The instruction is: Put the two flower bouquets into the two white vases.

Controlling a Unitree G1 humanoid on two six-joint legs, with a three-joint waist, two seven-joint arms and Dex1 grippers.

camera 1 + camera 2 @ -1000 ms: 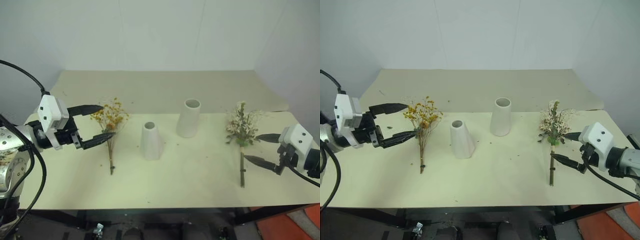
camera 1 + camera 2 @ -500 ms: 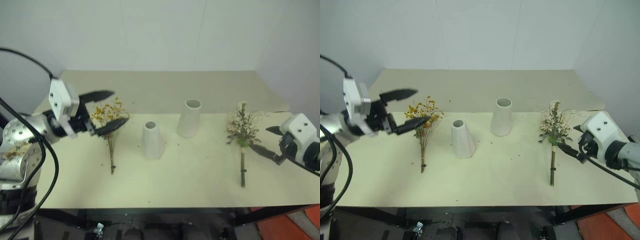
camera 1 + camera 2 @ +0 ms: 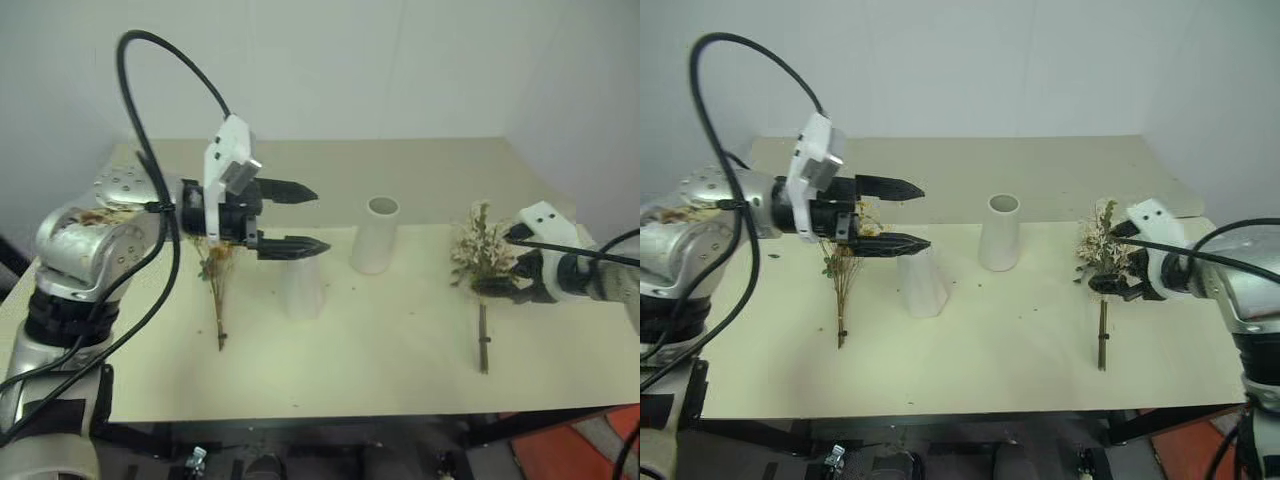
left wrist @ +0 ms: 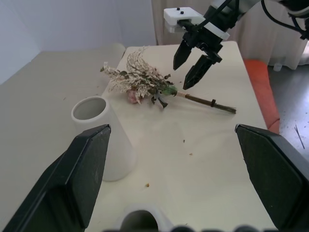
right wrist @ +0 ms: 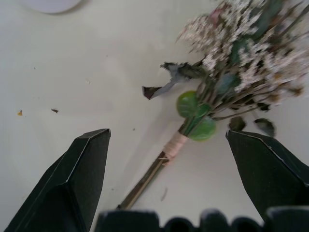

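Bouquets both lie flat on the desk (image 3: 400, 370): yellow-orange bouquet (image 3: 218, 270) left of the cone vase (image 3: 303, 288), cream-and-rose bouquet (image 4: 140, 79) right of the taller vase (image 3: 376, 234). Left tool (image 3: 300, 218) hovers fingers apart above the cone vase; right tool (image 4: 191, 66), fingers apart, hangs over the wrapped stems.

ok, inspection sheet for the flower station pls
Surface: cream table, small crumbs scattered.
Job's things: yellow bouquet and cream-and-pink bouquet lying flat; cone vase and taller vase upright, both empty.
Clutter: nothing seen.
Grippers: left hand open, above the cone vase; right hand open, above the cream-and-pink bouquet's stems, holding nothing.
Cables: black cable looping over the left arm.
Surroundings: white walls; orange object on the floor beside the table.
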